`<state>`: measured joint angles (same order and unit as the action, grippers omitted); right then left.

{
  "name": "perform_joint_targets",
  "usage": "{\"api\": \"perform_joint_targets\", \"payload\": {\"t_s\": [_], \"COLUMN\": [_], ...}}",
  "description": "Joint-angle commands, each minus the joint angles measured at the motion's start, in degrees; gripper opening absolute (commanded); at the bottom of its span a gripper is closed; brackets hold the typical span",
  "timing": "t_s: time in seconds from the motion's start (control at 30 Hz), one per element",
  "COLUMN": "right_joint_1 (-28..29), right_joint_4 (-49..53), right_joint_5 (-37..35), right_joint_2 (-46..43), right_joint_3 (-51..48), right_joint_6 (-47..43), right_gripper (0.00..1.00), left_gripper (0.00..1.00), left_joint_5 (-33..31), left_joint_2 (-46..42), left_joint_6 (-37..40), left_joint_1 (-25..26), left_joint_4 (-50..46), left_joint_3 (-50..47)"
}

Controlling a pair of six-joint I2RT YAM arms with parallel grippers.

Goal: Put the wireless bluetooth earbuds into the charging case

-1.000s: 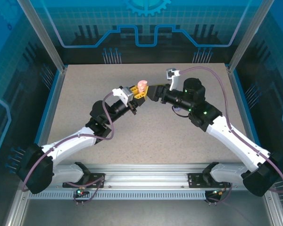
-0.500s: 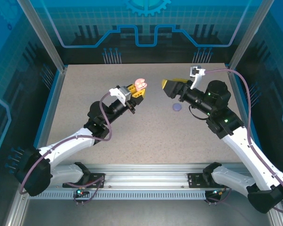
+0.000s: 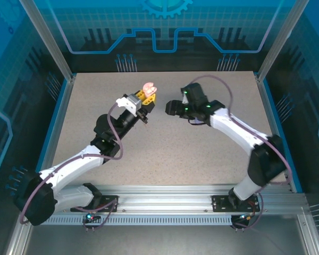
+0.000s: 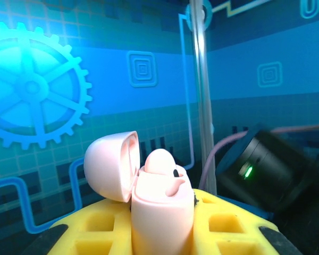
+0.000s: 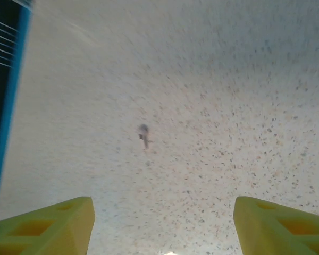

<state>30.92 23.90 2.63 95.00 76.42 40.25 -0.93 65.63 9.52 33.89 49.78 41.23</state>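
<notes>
The left gripper [image 4: 162, 234] is closed on the pink case [image 4: 162, 212], with a yellow finger on each side. The bottom of the case is cut off at 6 o'clock in the left wrist view. Its lid [image 4: 110, 164] is flipped open and leans toward 10 o'clock. A pink bud [image 4: 160, 161] sits in the top of the case, and its lower part is hidden inside. I cannot tell if a second bud is in there. At 3 o'clock of the case is a black part of the right arm [image 4: 266, 167] with a small green light.

In the top view, the case is over the bench [image 3: 95, 122], toward the 12 o'clock side, and it looks very small.

The right gripper [image 5: 162, 226] is wide, with nothing between its yellow fingers [image 5: 42, 228]. Their tips poke in at 7 and 5 o'clock in the right wrist view, and the rest is cut off. Past them is the speckled bench. Near the middle, a bit toward 9 o'clock, lies a tiny dark speck [image 5: 143, 133]. It is blurred, so I cannot tell if it is a bud. A blue edge [image 5: 5, 106] runs down the 9 o'clock side. In the top view, the right gripper is at 3 o'clock of the case, near it but apart. It is dark there and hard to make out.
</notes>
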Motion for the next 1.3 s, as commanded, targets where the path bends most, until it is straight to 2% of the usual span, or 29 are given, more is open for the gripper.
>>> {"api": "perform_joint_targets", "payload": {"t_s": [0.0, 0.27, 0.37, 0.53, 0.67, 1.0, 1.27], "right_joint_1": [2.34, 7.44, 9.3, 10.92, 11.81, 13.48, 13.97], "right_joint_4": [4.48, 14.82, 19.88, 24.13, 25.07, 28.13, 28.39], "right_joint_5": [-1.31, -3.12, -5.75, -8.69, -9.04, -12.65, -13.6], "right_joint_2": [8.15, 29.66, 35.64, 43.44, 46.7, 52.53, 54.45], "right_joint_3": [6.98, 29.86, 38.6, 47.5, 50.53, 57.13, 58.45], "right_joint_6": [-1.59, -5.96, -7.56, -8.68, -8.89, -10.49, -10.8], "right_gripper": [0.69, 0.6, 0.56, 0.51, 0.46, 0.44, 0.38], "left_gripper": [0.0, 0.0, 0.0, 0.0, 0.0, 0.0, 0.0], "left_joint_5": [-2.72, -3.72, -3.86, -3.83, -3.77, -3.33, -3.22], "left_joint_2": [-2.75, -6.18, -6.9, -7.35, -8.04, -8.67, -8.41], "left_joint_6": [-0.41, -2.52, -3.26, -4.02, -4.16, -4.42, -4.86], "left_joint_1": [-1.71, -4.63, -5.22, -6.02, -6.55, -7.0, -7.1], "left_joint_4": [0.5, -2.32, -2.41, -2.54, -2.86, -3.07, -2.68], "left_joint_3": [1.98, 1.73, 1.31, 1.06, 0.7, 0.34, 0.06]}}
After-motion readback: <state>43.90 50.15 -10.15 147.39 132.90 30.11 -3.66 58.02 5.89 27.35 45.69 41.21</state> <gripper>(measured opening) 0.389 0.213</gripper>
